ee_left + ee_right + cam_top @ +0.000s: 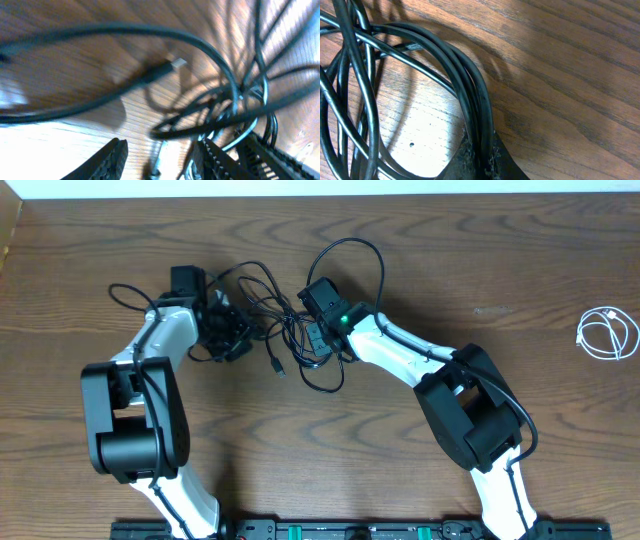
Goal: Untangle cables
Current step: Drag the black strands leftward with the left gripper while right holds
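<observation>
A: Cord like this weighs almost nothing, I'd guess?

B: Light and limp, yes. The black cables (479,110) should bend wherever they are pulled, and the smooth jacket may slide through a loose pinch. Loops will likely snag on each other, so a hard tug could tighten the knot. They aren't fragile, though I'd spare the plug (177,63).

A: Where would you take hold?

B: On a single strand at the edge of the knot, or just behind a plug, rather than on a bundle.

A: And where is everything?

B: The black ones lie tangled on the table (570,60), toward its far side, between the two arms. The white cable (606,335) sits coiled by itself, well apart at the right edge.

A: What about the grippers?

B: The right gripper (480,167) has its jaws pressed together with several black strands lying over them. The left gripper (160,162) has its jaws spread. Strands run across and between them, but nothing looks pinched.
</observation>
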Action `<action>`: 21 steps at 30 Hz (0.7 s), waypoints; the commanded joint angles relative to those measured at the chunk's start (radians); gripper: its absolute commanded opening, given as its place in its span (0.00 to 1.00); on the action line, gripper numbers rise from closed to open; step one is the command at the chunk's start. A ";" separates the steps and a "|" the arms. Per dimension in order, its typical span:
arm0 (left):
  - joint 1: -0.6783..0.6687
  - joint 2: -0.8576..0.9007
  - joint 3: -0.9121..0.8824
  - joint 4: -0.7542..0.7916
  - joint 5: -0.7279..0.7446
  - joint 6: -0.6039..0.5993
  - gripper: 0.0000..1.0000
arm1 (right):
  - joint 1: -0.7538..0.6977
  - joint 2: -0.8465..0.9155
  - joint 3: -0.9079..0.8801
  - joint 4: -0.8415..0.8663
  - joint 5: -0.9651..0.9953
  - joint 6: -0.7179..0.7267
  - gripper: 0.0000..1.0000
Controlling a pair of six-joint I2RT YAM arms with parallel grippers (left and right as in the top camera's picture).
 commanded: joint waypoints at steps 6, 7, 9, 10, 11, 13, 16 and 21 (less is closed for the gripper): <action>-0.132 -0.026 -0.002 0.031 -0.049 0.021 0.48 | -0.001 0.011 -0.008 0.000 0.022 -0.012 0.06; -0.146 -0.026 -0.002 0.038 -0.057 0.019 0.47 | -0.001 0.011 -0.008 0.000 0.022 -0.012 0.06; -0.170 -0.026 -0.002 0.040 -0.090 -0.007 0.42 | -0.001 0.011 -0.008 0.000 0.022 -0.012 0.07; -0.181 -0.025 -0.002 0.039 -0.113 -0.025 0.39 | -0.001 0.011 -0.008 0.000 0.022 -0.012 0.07; -0.192 -0.025 -0.003 0.040 -0.135 -0.038 0.37 | -0.001 0.011 -0.008 0.000 0.022 -0.012 0.07; -0.211 -0.025 -0.004 0.039 -0.180 -0.060 0.36 | -0.001 0.011 -0.008 0.000 0.022 -0.012 0.07; -0.229 -0.025 -0.004 0.038 -0.202 -0.068 0.36 | -0.001 0.011 -0.008 0.000 0.022 -0.012 0.07; -0.238 -0.024 -0.005 0.037 -0.206 -0.071 0.33 | 0.000 0.011 -0.008 0.000 0.017 -0.011 0.08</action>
